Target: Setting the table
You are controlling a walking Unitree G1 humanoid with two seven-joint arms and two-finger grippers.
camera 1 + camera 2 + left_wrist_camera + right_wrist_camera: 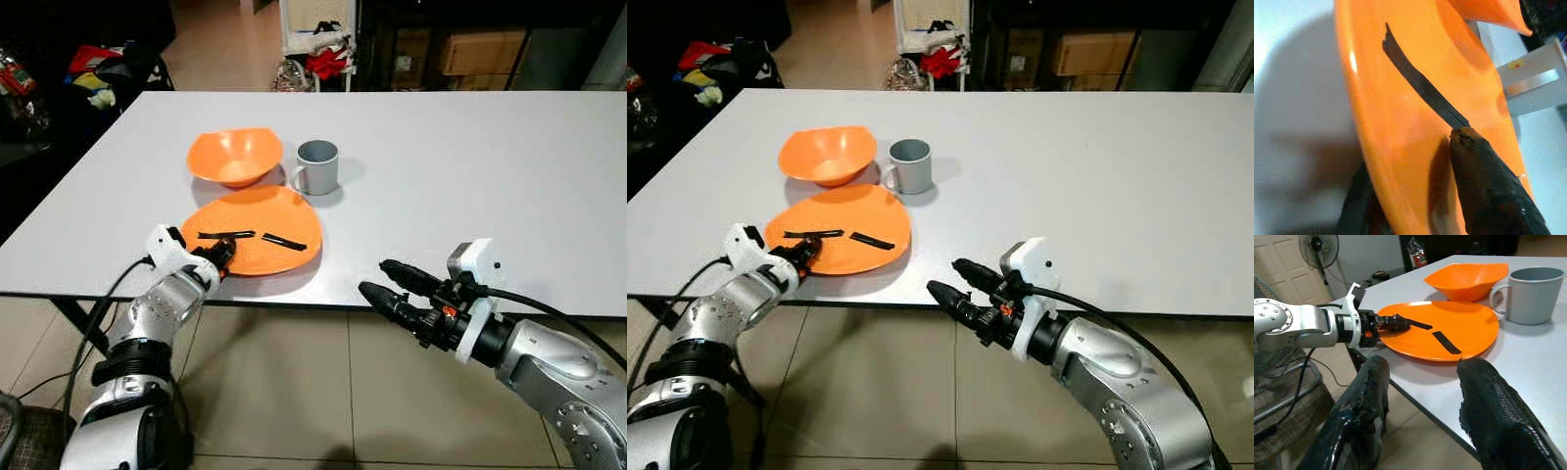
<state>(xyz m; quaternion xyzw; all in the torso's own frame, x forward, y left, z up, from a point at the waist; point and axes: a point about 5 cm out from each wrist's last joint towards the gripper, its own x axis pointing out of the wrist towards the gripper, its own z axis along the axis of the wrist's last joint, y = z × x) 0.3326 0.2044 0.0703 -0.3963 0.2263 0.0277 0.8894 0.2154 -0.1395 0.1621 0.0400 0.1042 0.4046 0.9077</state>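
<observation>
At counter's near edge: flat round orange plastic plate (253, 230), two black strips on it | left gripper (221, 257) clamped on its near rim — nearer arm | right gripper (382, 281) apart, off the edge.

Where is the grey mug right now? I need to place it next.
The grey handled mug stands upright on the white table, on the robot's left side, just right of the orange bowl and behind the orange plate.
</observation>
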